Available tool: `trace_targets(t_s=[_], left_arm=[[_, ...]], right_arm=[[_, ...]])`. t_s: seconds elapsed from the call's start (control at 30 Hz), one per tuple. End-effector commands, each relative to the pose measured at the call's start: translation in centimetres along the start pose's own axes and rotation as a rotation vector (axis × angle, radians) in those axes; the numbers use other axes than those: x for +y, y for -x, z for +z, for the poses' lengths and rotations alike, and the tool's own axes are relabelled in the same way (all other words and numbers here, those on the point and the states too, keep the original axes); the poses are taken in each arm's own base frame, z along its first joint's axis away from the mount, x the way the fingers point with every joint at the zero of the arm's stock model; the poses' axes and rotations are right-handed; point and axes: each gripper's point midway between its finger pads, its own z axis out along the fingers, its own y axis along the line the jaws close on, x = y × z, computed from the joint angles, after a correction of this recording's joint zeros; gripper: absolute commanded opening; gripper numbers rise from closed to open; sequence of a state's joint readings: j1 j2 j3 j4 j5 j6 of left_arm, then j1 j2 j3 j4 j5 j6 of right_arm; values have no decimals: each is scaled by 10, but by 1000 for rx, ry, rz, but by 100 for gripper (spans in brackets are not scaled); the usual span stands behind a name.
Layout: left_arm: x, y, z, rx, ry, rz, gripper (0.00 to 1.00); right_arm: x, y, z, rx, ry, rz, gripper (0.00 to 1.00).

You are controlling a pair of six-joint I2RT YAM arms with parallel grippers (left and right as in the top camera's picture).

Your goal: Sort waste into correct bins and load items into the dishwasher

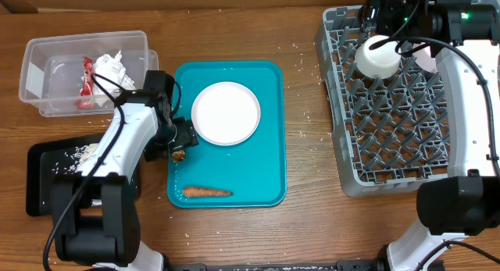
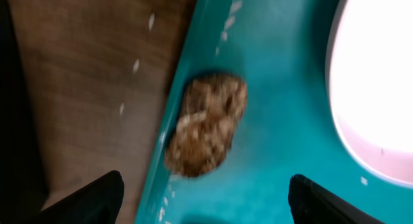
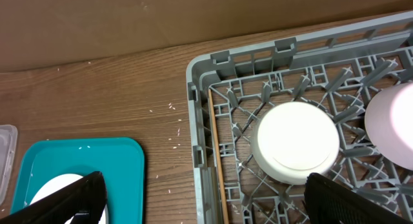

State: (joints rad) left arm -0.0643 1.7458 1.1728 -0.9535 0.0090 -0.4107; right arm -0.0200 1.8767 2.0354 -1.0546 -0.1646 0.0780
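Observation:
My left gripper (image 1: 178, 146) hangs open over the left rim of the teal tray (image 1: 266, 107). A small brown food chunk (image 2: 206, 124) lies just ahead of its spread fingers (image 2: 97, 198), untouched. On the same tray sit the white round plate (image 1: 226, 113) and a thin orange carrot-like piece (image 1: 207, 192). The clear tub (image 1: 47, 60) holds the crumpled napkin (image 1: 111, 68) and the red wrapper (image 1: 86, 83). Loose rice (image 1: 82, 152) lies on the black tray (image 1: 39, 185). My right gripper (image 1: 371, 25) stands open and empty above the grey rack (image 3: 200, 121), near an upturned white bowl (image 3: 297, 141) and a pinkish bowl (image 3: 393, 124).
Stray rice grains dot the wooden table between the teal tray and the rack (image 1: 308, 115). The left arm stretches over the black tray. The right arm runs along the rack's right side. A corner of the clear tub (image 3: 5, 153) shows in the right wrist view.

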Motion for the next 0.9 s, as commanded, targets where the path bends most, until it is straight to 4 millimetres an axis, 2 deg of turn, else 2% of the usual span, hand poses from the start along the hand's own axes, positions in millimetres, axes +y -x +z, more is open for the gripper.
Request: trace_targets(t_s=[0.0, 0.13, 0.43, 0.73, 0.87], left_arm=[[1, 4, 10, -10, 25, 57, 83], [-3, 8, 14, -17, 12, 101, 80], [-9, 1, 29, 30, 18, 134, 75], [-21, -2, 30, 18, 26, 181, 73], [-15, 0, 30, 7, 58, 181, 73]], right_arm=[[-3, 2, 0, -7, -9, 7, 100], [-3, 2, 0, -7, -9, 7, 100], [-3, 2, 0, -7, -9, 7, 100], [-3, 2, 0, -7, -9, 7, 100], [-3, 2, 0, -7, -9, 7, 100]])
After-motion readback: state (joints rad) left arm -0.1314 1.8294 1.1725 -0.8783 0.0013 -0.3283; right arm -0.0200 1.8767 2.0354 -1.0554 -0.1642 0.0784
